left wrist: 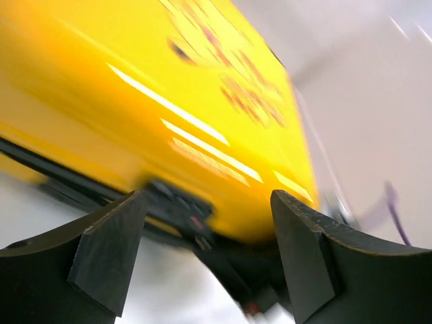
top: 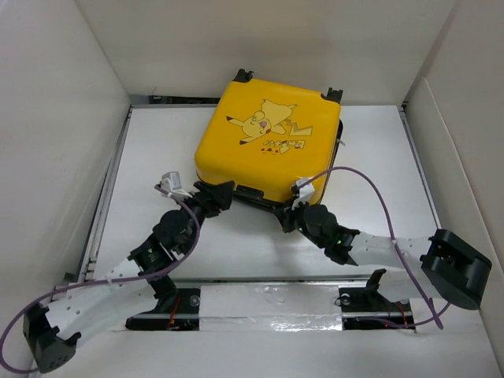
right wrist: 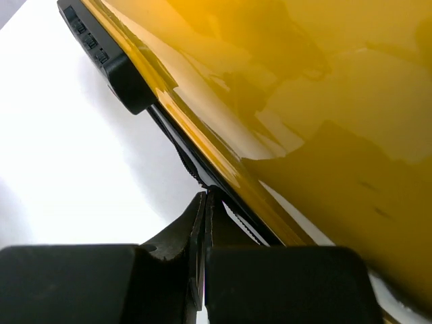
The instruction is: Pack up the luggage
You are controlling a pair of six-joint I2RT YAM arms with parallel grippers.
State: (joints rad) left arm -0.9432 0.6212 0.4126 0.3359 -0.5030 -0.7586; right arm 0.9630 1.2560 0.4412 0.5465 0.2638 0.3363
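The luggage (top: 268,142) lies flat and closed at the back middle of the table, its Pikachu face up and its black wheels toward the far wall. My left gripper (top: 223,193) is at its near-left corner. In the blurred left wrist view that gripper (left wrist: 208,202) stands open, with the luggage (left wrist: 135,88) and its black zipper band just ahead and nothing between the fingers. My right gripper (top: 287,214) is at the near edge, further right. In the right wrist view it (right wrist: 206,196) is shut, tips against the zipper band (right wrist: 182,145) of the luggage (right wrist: 304,101).
White walls (top: 63,118) close in the table (top: 378,173) on three sides. A metal rail (top: 110,189) runs along the left edge. Purple cables (top: 378,193) loop over both arms. A black block (right wrist: 108,61) sits on the luggage's near side.
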